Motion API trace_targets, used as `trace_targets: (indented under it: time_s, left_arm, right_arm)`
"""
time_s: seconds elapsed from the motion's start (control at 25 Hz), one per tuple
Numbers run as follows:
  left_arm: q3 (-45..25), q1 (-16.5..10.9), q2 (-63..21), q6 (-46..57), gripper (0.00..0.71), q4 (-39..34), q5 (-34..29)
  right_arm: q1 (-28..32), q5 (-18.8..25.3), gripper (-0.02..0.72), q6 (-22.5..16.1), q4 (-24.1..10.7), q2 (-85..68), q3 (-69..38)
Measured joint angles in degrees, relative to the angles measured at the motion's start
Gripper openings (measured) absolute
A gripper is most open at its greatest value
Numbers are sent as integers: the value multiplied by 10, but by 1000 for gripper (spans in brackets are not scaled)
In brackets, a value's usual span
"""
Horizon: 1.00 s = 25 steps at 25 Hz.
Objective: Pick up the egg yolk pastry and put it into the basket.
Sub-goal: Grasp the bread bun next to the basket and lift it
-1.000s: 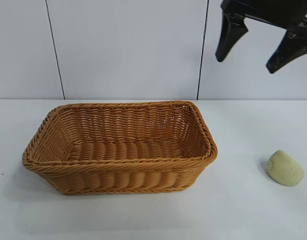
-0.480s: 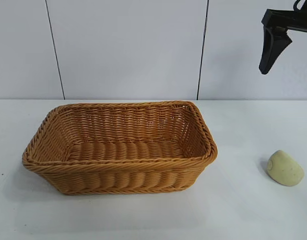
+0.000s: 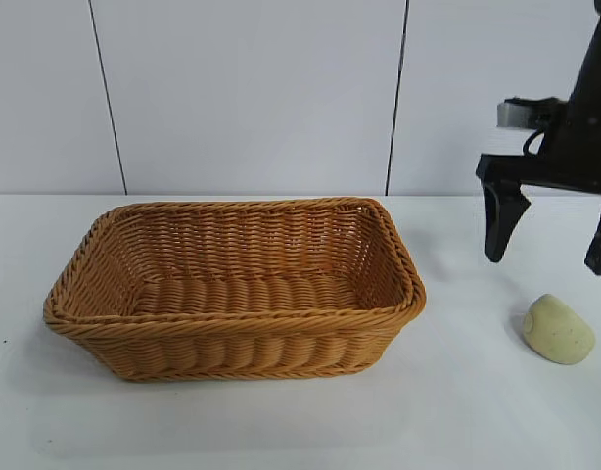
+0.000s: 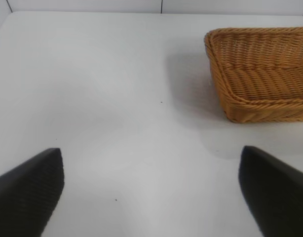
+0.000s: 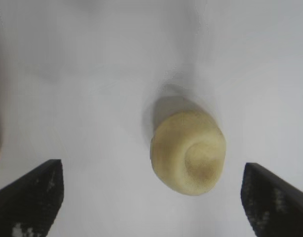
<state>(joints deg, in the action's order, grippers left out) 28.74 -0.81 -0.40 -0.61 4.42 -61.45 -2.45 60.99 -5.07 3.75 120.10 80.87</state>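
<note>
The egg yolk pastry [image 3: 559, 330] is a pale yellowish dome lying on its side on the white table, at the right. In the right wrist view the egg yolk pastry [image 5: 188, 151] sits below the space between the two black fingers, nearer one of them. My right gripper [image 3: 547, 257] hangs open just above and behind it, touching nothing. The orange-tan wicker basket [image 3: 232, 328] stands empty at centre left; one corner of the basket [image 4: 260, 108] shows in the left wrist view. My left gripper [image 4: 151, 195] is open over bare table, off the exterior view.
White table top [image 3: 467, 411] all round, with a pale panelled wall [image 3: 252, 98] behind. A gap of bare table lies between the basket's right end and the pastry.
My right gripper has come down from high at the upper right to just above the pastry. Pastry and basket have not moved.
</note>
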Motion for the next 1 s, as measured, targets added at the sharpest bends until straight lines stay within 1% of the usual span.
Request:
trace_targets:
  time_s: [0.2, 0.36, 0.44, 0.64, 0.68, 0.72, 0.84, 1.0]
  left_arm:
    - [0, 0, 0, 0, 692, 0, 0]
    - [0, 0, 0, 0, 692, 0, 0]
    - [0, 0, 0, 0, 692, 0, 0]
    - [0, 0, 0, 0, 692, 0, 0]
    - [0, 0, 0, 0, 692, 0, 0]
    - [0, 0, 0, 0, 692, 0, 0]
    - [0, 0, 0, 0, 692, 1, 0]
    - [0, 0, 0, 0, 692, 2, 0]
  right_arm:
    - [0, 0, 693, -3, -5, 18, 0]
    - [0, -4, 629, -5, -6, 26, 0]
    - [0, -4, 566, -5, -6, 28, 0]
    - [0, -4, 273, -5, -6, 30, 0]
    - [0, -4, 225, -5, -6, 30, 0]
    - [0, -3, 193, -5, -6, 30, 0]
    - [0, 5, 160, -3, -6, 30, 2]
    - [0, 49, 151, 6, -6, 30, 31]
